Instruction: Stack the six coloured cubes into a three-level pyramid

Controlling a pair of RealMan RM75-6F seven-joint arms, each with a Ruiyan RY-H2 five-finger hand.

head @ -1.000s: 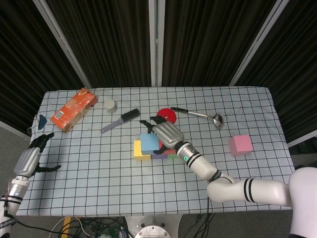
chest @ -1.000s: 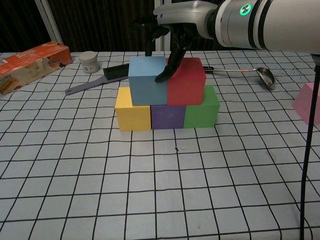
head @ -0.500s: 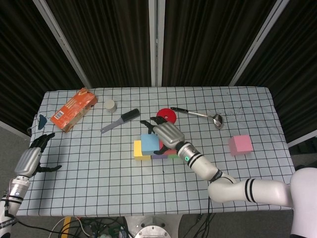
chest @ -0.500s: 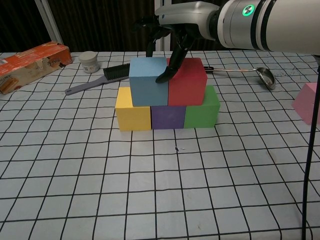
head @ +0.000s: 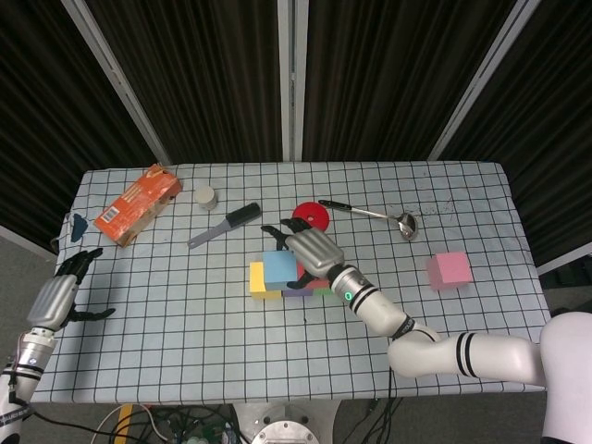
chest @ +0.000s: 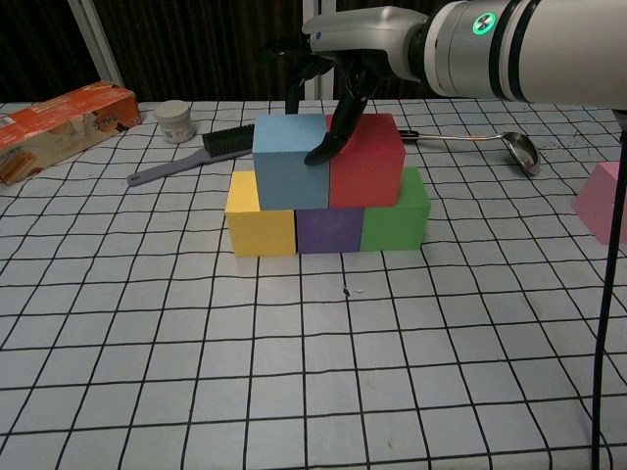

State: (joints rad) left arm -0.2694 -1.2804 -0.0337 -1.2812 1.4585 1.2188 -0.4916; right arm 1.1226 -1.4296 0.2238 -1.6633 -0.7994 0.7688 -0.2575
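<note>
Pink cube (chest: 605, 201), at 3 o'clock, cut by the chest view's edge. Orange box (chest: 57, 127), at 9 o'clock, likewise cropped. Right hand (head: 310, 248) hides most of the red cube (chest: 365, 160) overhead.

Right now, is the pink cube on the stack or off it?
Off. The pink cube sits alone on the checked table, well to the side of the five-cube stack, whose top level is unfilled.

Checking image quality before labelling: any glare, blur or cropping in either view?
Head view: even light, sharp, slight glare on the ladle. Chest view: cubes crisp with soft shadows under the yellow cube; the pink cube is cut by the frame edge, and the right hand looms large.
</note>
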